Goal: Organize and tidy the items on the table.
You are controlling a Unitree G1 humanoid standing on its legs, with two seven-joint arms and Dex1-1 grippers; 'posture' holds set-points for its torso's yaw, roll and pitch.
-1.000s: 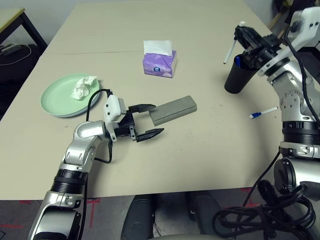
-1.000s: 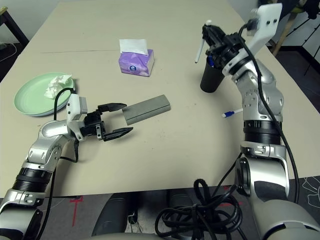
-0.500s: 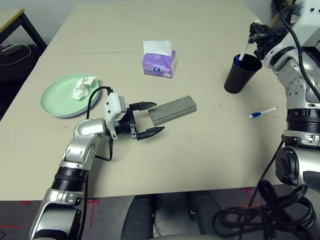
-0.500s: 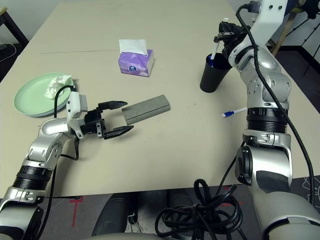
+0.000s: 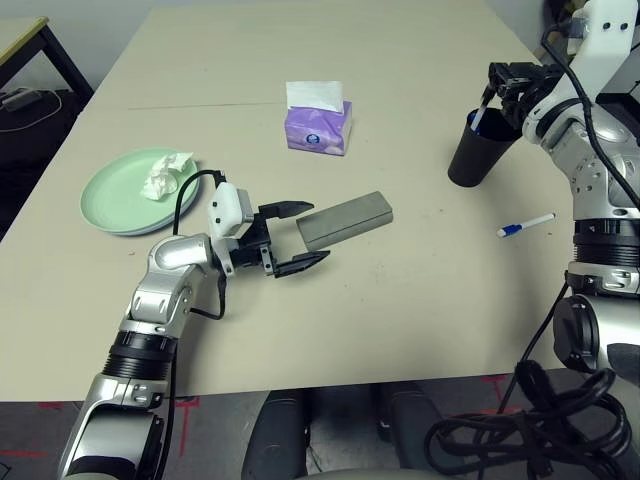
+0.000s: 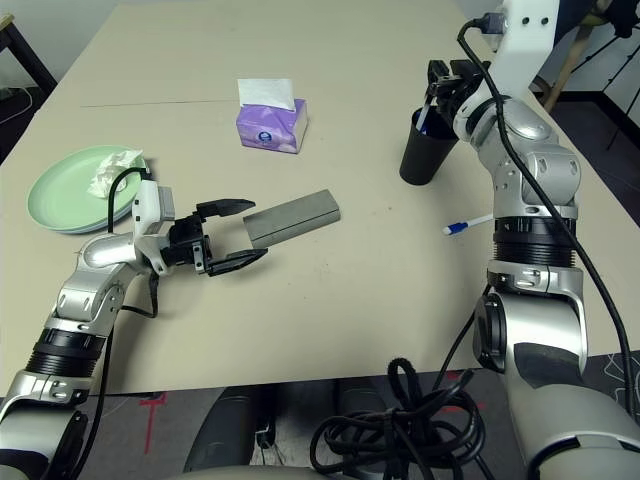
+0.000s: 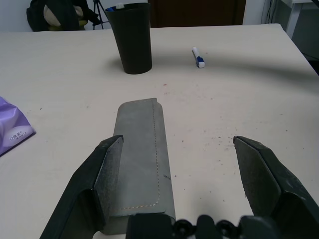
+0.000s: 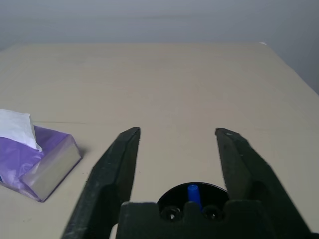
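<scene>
From the head camera, the left gripper (image 5: pixel 297 236) has its fingers spread wide around the near end of the grey glasses case (image 5: pixel 345 220), which lies flat on the table (image 5: pixel 400 300). A green plate (image 5: pixel 125 195) holding a crumpled tissue (image 5: pixel 166 173) sits to the left, and a purple tissue box (image 5: pixel 319 124) stands farther back. The right gripper (image 6: pixel 447 78) hangs over the black cup (image 6: pixel 422 150), fingers apart, with 2 pens in the cup and 1 other pen (image 5: pixel 526 225) lying nearby. In the left wrist view, the case (image 7: pixel 142 159) touches neither finger. In the right wrist view, the fingers (image 8: pixel 112 169) stand wide and empty above the cup's rim (image 8: pixel 194 189).
</scene>
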